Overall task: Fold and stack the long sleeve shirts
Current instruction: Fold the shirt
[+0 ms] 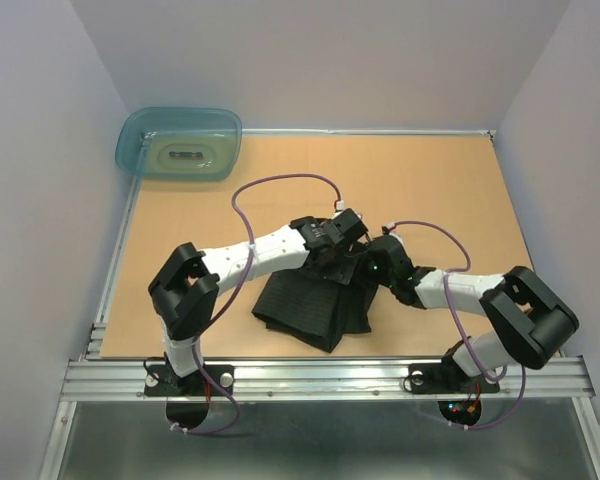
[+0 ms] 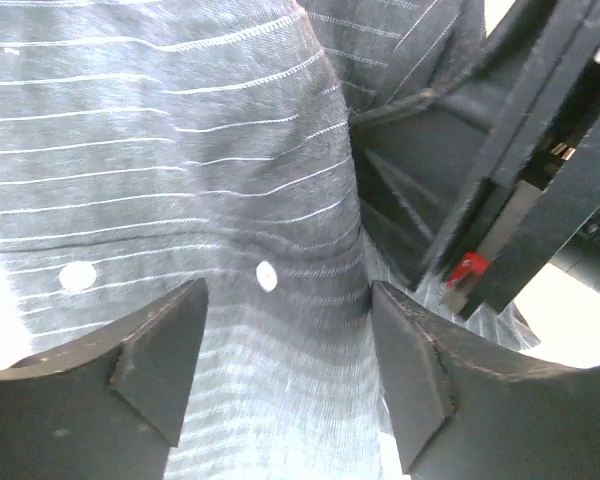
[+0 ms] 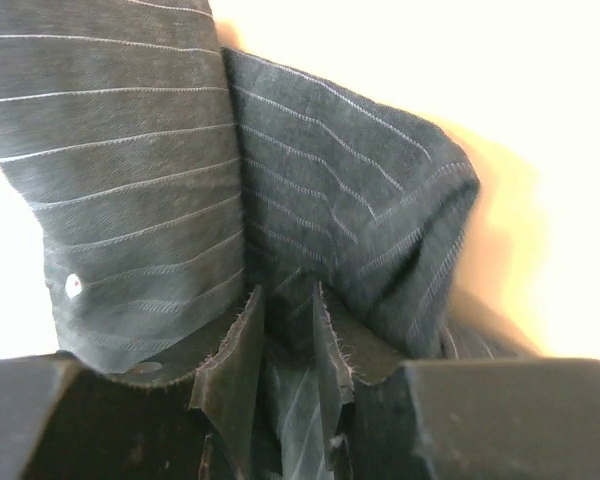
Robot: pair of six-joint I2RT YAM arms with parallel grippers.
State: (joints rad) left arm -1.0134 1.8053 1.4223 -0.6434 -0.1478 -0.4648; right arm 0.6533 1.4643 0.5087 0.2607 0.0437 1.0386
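The counter (image 1: 430,180) carries the dark shirt (image 1: 310,312) bunched near its front edge. My right gripper (image 3: 283,330) is opening at a fold of it; my left gripper (image 2: 287,310) stands apart over its striped cloth, by a pale button (image 2: 266,275).

A translucent teal tub (image 1: 130,150) sits at the far left corner of the tan bench (image 1: 430,180), its contents unclear. Pale walls (image 1: 330,60) close in three sides; a metal rail (image 1: 330,378) runs along the near edge.

On table (image 1: 430,180): shirt (image 1: 315,310) front centre; tub (image 1: 180,143) far-left corner, well apart.
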